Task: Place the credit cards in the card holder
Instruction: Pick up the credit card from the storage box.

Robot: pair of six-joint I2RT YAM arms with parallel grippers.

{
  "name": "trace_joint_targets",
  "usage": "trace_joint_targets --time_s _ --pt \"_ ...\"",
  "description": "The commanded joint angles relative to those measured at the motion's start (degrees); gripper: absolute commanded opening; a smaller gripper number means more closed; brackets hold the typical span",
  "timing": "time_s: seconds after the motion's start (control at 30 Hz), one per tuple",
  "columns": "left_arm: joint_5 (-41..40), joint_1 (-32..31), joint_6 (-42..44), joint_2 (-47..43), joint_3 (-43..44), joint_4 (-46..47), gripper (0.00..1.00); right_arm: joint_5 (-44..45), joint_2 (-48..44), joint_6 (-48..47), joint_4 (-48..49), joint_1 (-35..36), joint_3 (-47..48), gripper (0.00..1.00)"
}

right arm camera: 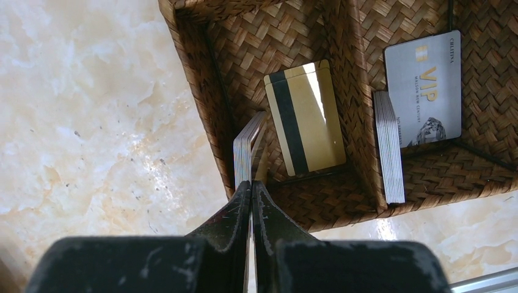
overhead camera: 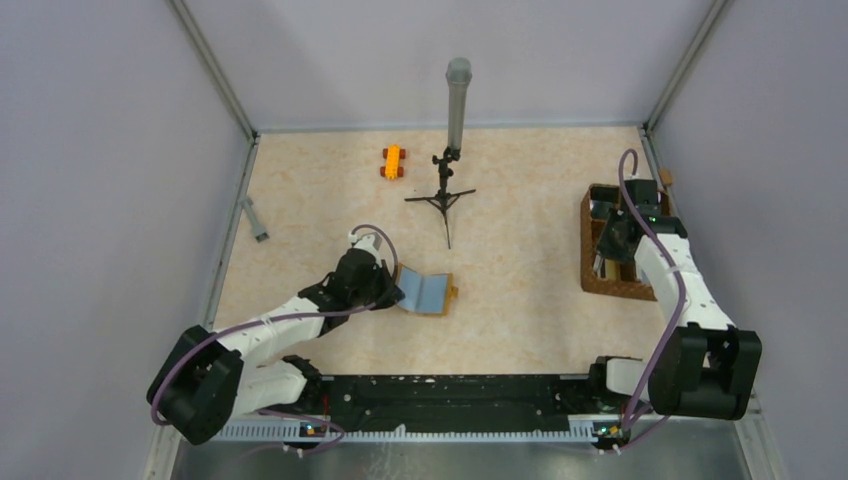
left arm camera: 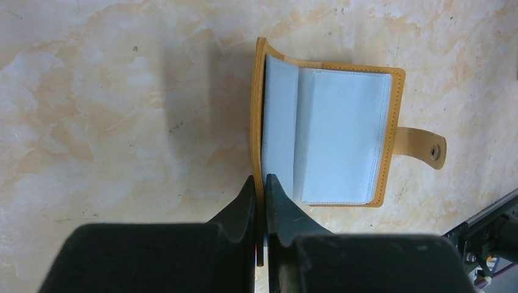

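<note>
With my left end effector (left arm camera: 261, 180) pinching the card holder (left arm camera: 342, 143) open, my right end effector (right arm camera: 251, 185), clamped on stacked credit cards (right arm camera: 244, 149), could lift several together.

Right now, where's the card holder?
Top view, left of centre: the card holder lies open, one cover pinched by the left gripper, nearer the arms than the black tripod.
</note>
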Motion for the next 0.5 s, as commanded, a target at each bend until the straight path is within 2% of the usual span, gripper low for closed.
trace_joint_targets --time_s 0.0,0.47 --pt "0.64 0.30 0.00 0.89 1.57 2.38 0.03 -0.59 -2.18 -0.82 0.29 -0.36 3.32 0.00" --pt "1.28 0.28 0.10 1.60 1.88 2.30 0.03 -3.16 -2.76 -2.29 3.21 -0.28 3.72 0.00"
